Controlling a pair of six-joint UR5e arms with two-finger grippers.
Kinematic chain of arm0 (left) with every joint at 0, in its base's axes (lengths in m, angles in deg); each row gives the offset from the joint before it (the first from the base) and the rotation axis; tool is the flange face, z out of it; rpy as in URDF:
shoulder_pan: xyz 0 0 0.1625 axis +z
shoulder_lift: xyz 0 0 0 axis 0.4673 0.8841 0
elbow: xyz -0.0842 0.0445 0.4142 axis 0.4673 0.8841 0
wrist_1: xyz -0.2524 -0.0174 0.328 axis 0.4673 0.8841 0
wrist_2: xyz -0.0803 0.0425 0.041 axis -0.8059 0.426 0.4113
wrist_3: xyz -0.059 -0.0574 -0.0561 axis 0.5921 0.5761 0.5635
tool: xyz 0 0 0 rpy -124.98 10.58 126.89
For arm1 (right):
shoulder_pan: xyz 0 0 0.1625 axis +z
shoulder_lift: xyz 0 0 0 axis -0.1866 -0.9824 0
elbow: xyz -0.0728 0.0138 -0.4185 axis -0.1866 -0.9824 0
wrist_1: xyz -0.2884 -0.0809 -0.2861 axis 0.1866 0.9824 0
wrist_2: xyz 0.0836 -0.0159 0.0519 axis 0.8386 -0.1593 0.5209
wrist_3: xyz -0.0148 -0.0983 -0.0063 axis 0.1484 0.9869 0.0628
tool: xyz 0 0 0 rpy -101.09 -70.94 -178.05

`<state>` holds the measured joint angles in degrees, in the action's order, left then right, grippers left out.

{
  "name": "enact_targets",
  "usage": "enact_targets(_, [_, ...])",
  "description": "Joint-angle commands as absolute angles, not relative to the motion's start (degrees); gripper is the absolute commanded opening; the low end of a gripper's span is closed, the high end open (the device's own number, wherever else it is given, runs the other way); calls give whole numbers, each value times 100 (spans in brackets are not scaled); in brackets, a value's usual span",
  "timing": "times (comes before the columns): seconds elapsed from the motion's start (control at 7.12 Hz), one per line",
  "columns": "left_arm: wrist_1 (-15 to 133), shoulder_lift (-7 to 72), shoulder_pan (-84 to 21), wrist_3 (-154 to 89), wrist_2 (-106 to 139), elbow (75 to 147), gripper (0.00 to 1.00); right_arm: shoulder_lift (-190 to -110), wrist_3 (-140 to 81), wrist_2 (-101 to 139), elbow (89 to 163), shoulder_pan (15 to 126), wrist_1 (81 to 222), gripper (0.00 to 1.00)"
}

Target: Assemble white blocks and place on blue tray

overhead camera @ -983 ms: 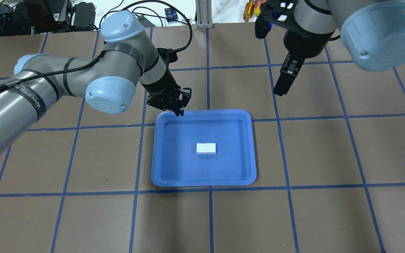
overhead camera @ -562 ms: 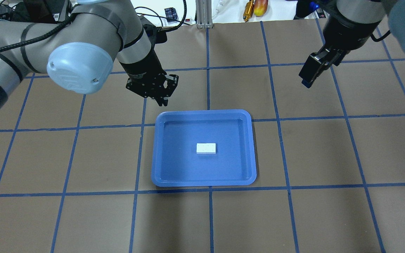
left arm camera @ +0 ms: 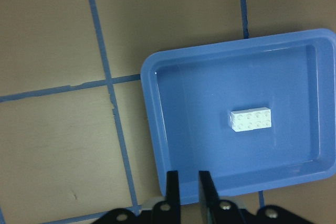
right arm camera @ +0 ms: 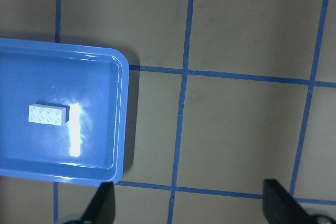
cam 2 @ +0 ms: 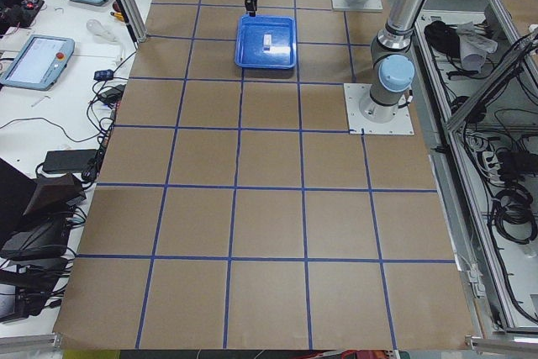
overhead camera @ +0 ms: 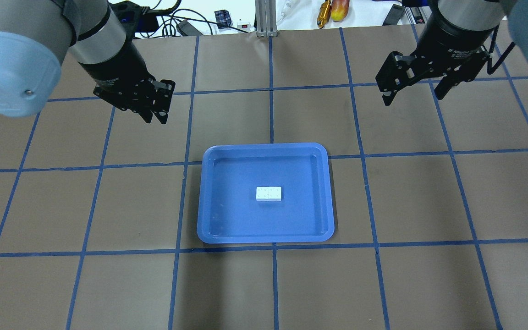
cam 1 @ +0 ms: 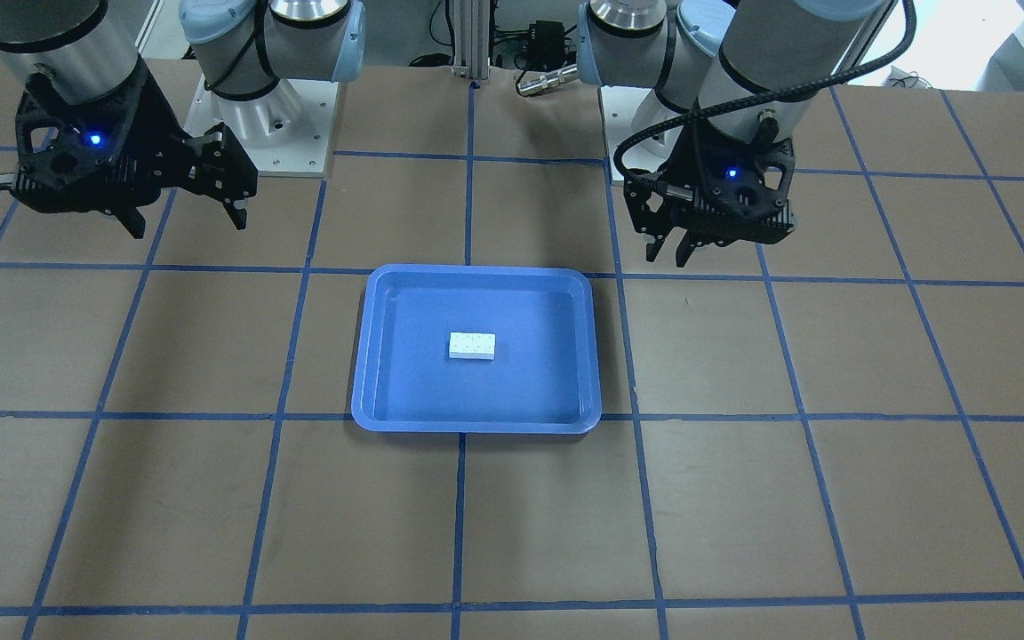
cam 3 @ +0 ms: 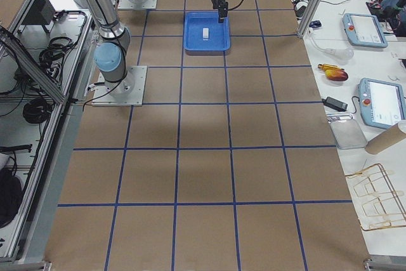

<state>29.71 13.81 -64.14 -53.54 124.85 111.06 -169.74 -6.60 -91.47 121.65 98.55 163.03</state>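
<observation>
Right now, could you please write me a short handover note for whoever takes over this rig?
Left gripper: fingers a narrow gap apart, empty, hovering over the table off the left side of the blue tray.
Right gripper: wide open, empty, hovering over the table off the tray's right side.
White blocks: appear joined into one piece, lying flat, studs up, near the tray's middle.
Done: assembly and placement look complete.
Left: nothing obvious; perhaps park the arms.

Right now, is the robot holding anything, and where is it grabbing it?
Nothing is held. The left tool and right tool are both empty; the white blocks lie in the blue tray.
</observation>
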Motion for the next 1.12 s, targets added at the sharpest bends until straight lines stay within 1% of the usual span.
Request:
enact_targets(0.0, [2939, 1129, -6232, -5451, 12563, 11126, 100, -16986, -1001, -9106, 12144, 9873, 16297, 100])
enact_targets(0.42, [3131, 1093, -6205, -5355, 12940, 11135, 100, -17171, -897, -9315, 12196, 10233, 16358, 100])
enact_targets(0.56, [3385, 1067, -6196, -5162, 12924, 11126, 100, -17267, -678, -9386, 12232, 10234, 16358, 100])
enact_targets(0.98, [3291, 1067, -6170, -5134, 12933, 11083, 100, -17198, -667, -9343, 12136, 10155, 16543, 100])
